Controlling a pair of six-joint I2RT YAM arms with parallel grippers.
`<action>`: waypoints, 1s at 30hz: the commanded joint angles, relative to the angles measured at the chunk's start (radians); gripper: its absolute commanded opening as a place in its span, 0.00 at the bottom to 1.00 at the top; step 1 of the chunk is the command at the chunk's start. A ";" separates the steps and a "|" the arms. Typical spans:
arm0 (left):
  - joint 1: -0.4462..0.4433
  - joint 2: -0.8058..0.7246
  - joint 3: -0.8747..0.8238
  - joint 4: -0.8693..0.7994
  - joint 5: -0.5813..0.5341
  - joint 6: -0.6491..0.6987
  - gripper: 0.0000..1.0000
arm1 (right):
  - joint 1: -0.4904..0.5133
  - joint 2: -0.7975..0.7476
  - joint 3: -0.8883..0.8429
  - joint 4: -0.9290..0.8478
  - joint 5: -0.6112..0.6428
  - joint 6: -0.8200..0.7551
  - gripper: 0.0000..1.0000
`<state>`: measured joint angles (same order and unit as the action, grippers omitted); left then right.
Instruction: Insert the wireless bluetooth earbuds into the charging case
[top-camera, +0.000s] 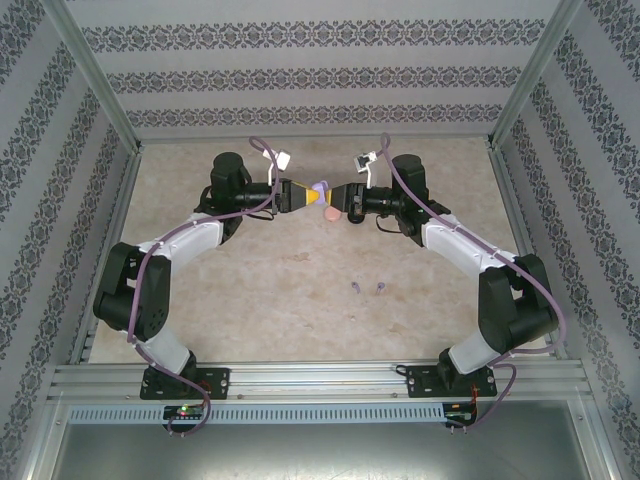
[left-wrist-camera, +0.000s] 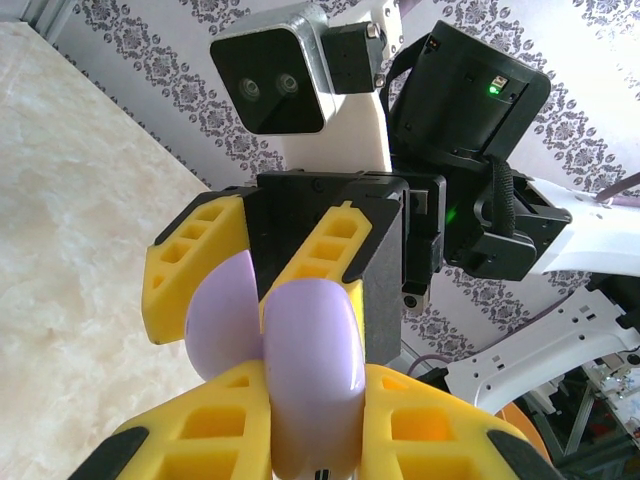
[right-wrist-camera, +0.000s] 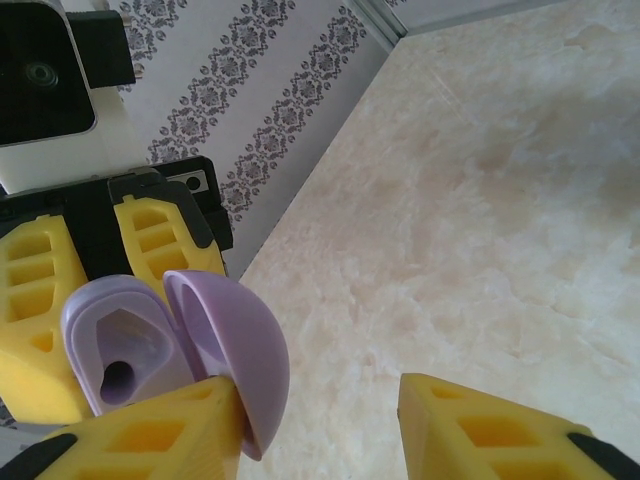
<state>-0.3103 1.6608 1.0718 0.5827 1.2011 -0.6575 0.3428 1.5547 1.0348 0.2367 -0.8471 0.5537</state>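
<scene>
Grips a purple charging case (top-camera: 319, 188) in the left claw (top-camera: 312, 197), clenched on its base half and lifted clear of the desk (top-camera: 250, 290). Shows that case hinged open, with the lid (right-wrist-camera: 232, 360) swung aside and the hollow inside bared. Meets it head-on with the right claw (right-wrist-camera: 322, 398), released, one finger touching the lid and the other standing apart from it. Has a pink case (top-camera: 333, 214) lying on the desk just beneath the purple charging case. Has two purple earbuds (top-camera: 355, 287) side by side on the desk, well apart from the purple charging case, toward the arm bases and slightly to its right.
</scene>
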 joint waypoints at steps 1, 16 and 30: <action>-0.011 0.009 0.034 -0.003 0.028 0.025 0.00 | -0.002 0.009 0.030 0.031 -0.001 0.005 0.42; -0.026 0.027 0.027 0.002 -0.008 0.024 0.00 | 0.005 0.019 0.054 0.031 -0.019 0.017 0.00; 0.024 0.004 0.103 -0.276 -0.098 0.211 0.62 | -0.001 0.036 0.087 -0.189 0.067 -0.143 0.00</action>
<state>-0.3141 1.6791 1.1149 0.4370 1.1137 -0.5575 0.3489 1.5753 1.0855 0.1295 -0.8089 0.5056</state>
